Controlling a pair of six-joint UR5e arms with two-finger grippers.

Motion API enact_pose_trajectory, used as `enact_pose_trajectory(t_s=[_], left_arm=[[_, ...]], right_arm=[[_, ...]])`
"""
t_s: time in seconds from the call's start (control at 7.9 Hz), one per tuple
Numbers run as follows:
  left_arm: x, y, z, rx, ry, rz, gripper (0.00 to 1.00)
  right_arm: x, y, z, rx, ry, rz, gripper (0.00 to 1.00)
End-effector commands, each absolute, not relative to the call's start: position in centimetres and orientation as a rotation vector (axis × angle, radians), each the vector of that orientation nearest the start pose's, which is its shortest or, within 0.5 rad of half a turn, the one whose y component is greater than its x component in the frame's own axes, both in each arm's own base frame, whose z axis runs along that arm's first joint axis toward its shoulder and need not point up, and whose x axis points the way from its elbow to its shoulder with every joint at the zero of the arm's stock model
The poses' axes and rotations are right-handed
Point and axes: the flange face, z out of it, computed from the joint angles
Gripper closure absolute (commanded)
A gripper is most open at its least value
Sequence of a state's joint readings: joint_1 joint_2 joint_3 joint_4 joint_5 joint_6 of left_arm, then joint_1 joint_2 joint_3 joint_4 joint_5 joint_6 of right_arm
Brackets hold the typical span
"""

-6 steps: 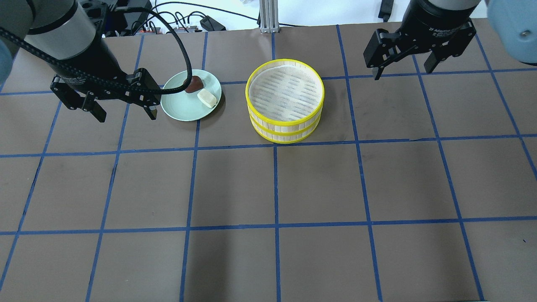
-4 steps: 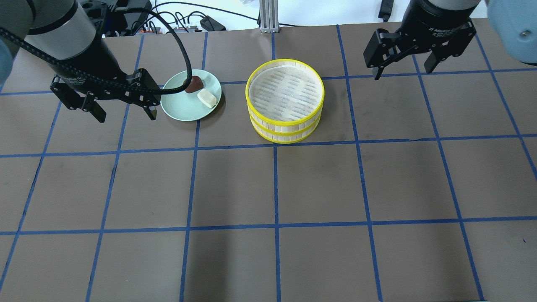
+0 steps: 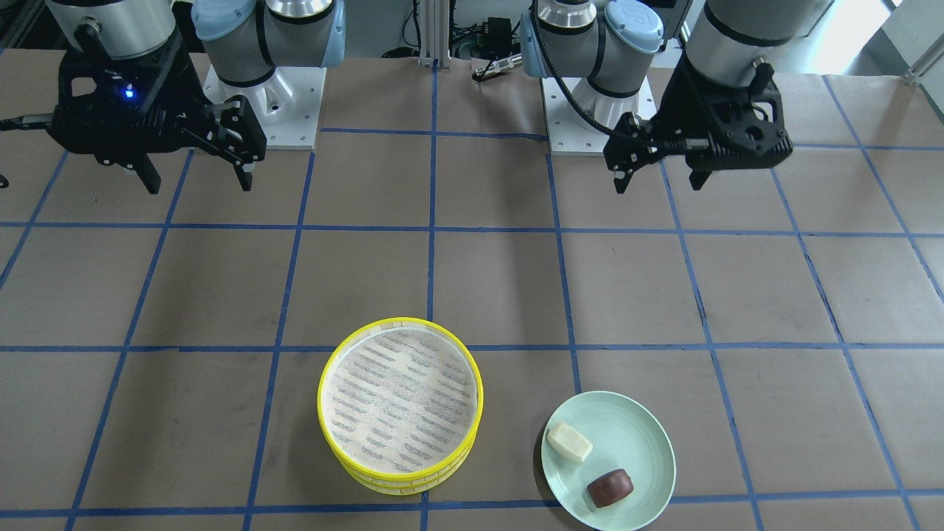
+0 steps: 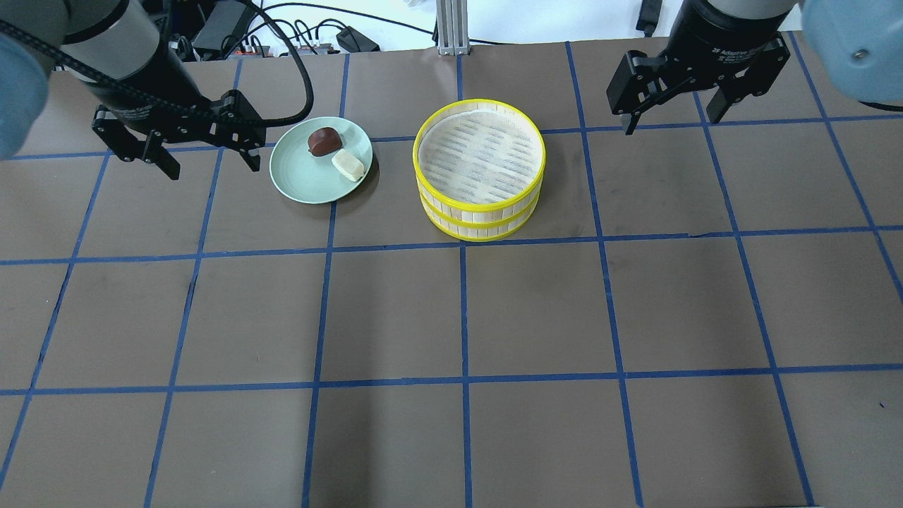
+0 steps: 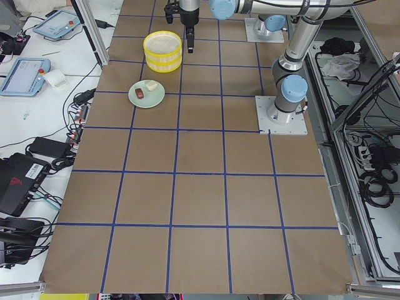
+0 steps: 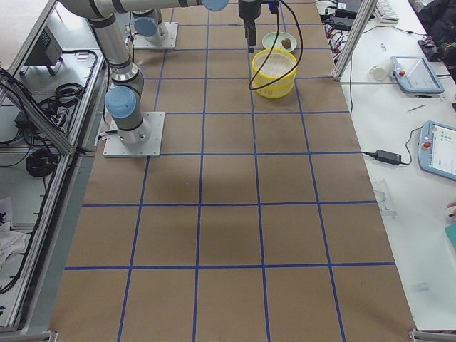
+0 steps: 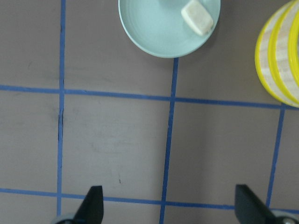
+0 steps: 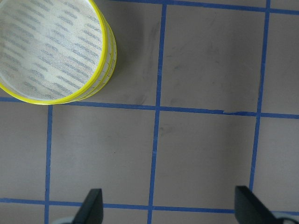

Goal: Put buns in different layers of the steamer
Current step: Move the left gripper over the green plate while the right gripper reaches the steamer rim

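The two yellow-rimmed steamer layers point(image 4: 480, 169) stand stacked, and the top mesh floor is bare; they also show in the front view point(image 3: 400, 405). A cream-white bun point(image 4: 348, 165) and a reddish-brown bun point(image 4: 324, 140) lie on a pale green plate point(image 4: 303, 180) left of the stack. My left gripper point(image 4: 211, 166) is open and empty, hovering left of the plate. My right gripper point(image 4: 670, 121) is open and empty, hovering right of the stack. The left wrist view shows the plate point(image 7: 154, 32), the white bun point(image 7: 197, 17) and the stack's edge point(image 7: 280, 60).
Cables and power bricks point(image 4: 353, 39) and an aluminium post point(image 4: 451, 28) lie past the table's far edge. The arm bases point(image 3: 265, 110) stand at the robot's side. Blue tape lines grid the brown table.
My left gripper has moved toward the table's far side, and its cable no longer covers the brown bun. My right gripper has barely moved. Both stay open.
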State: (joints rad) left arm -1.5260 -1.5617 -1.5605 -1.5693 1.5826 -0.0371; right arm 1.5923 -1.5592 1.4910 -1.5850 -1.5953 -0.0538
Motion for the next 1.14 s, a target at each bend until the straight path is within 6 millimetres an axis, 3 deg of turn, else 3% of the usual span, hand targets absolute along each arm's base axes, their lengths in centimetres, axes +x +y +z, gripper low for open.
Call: enact_pose_trajectory(t_s=[0.0,0.13,0.51,0.76,1.01], left_arm=[[-10.2,-57.0,42.8,-0.411,3.11,-0.109,0.0],[-10.1,-59.2,40.8,-0.513,3.104,-0.17,0.0],[-10.9,-63.1,35.0,-0.894,3.141,-0.157,0.0],[-11.0,-66.0,30.3,-0.972,3.155,-0.217,0.0],[-11.4,-68.0,27.1,-1.019,3.201,-0.222,0.04]], right_arm=[[14.9,-53.5,48.9,-0.12,3.158,-0.148,0.0],[16.5,-55.4,47.4,-0.15,3.14,-0.219,0.0],[19.7,-59.6,41.5,-0.121,3.097,-0.255,0.0],[21.9,-61.3,37.8,-0.096,3.081,-0.261,0.0],[22.3,-61.9,35.5,-0.094,3.08,-0.251,0.0]])
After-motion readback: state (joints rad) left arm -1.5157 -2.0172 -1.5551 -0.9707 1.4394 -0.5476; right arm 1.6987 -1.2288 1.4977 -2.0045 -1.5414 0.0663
